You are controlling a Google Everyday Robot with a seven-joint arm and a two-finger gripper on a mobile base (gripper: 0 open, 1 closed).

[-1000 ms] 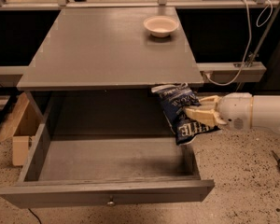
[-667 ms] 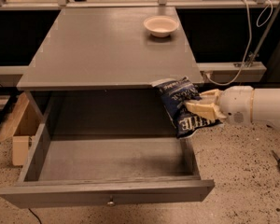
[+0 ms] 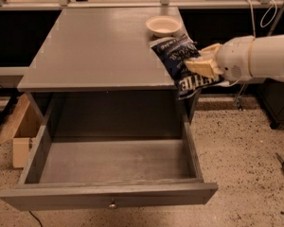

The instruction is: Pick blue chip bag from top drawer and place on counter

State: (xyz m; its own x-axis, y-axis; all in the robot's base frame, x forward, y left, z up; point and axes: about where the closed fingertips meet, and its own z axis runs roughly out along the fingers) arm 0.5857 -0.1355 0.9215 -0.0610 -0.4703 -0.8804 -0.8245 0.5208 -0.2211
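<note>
My gripper (image 3: 200, 63) comes in from the right on a white arm and is shut on the blue chip bag (image 3: 179, 60). The bag is dark blue crinkled foil with white lettering; it hangs tilted in the air over the counter's right front corner, above the drawer's right side. The top drawer (image 3: 109, 162) is pulled fully open below, with a small round knob (image 3: 112, 205) at front centre, and its grey inside shows nothing in it. The counter (image 3: 94, 46) is the flat grey top of the cabinet.
A small cream bowl (image 3: 163, 25) sits on the counter's back right, just behind the bag. A pale wooden box (image 3: 20, 129) stands on the floor left of the cabinet. Cables (image 3: 255, 13) hang at the back right. Speckled floor lies to the right.
The gripper has lifted the chip bag up from beside the drawer opening to counter height, over the right front corner. The drawer and bowl have not moved.
</note>
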